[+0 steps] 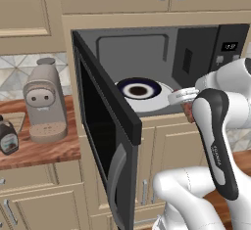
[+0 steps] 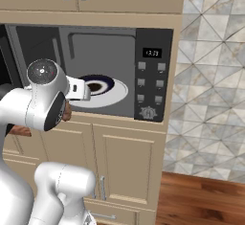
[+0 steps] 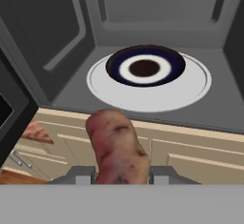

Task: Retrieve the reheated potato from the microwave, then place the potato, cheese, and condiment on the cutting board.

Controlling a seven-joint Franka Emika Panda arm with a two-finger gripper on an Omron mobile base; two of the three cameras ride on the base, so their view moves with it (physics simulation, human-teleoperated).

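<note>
- In your hand view, the gripper [image 3: 121,175] is closed on the potato [image 3: 118,149], a reddish-brown, rough-skinned lump that stands up between the two finger tips
- The potato is outside the microwave [image 3: 143,18], held in front of its open mouth and over the cabinet fronts below it
- Inside the microwave cavity you see a white round turntable [image 3: 190,87], and on it a dark blue plate [image 3: 145,66] with a white ring and a dark centre
- In the left base view the microwave door [image 1: 105,126] is swung wide open to the left, and the white arm [image 1: 215,126] rises at the lower right with its wrist at the front edge of the cavity
- To the left of the door, the condiment [image 1: 7,136], a squat dark bottle, stands on the reddish-brown countertop [image 1: 44,150], near a beige coffee machine [image 1: 44,102]
- Just behind the bottle lies a pale wooden cutting board [image 1: 14,119], partly cut off by the picture edge
- In the right base view the microwave's button panel [image 2: 152,83] and small display are on its right side
</note>
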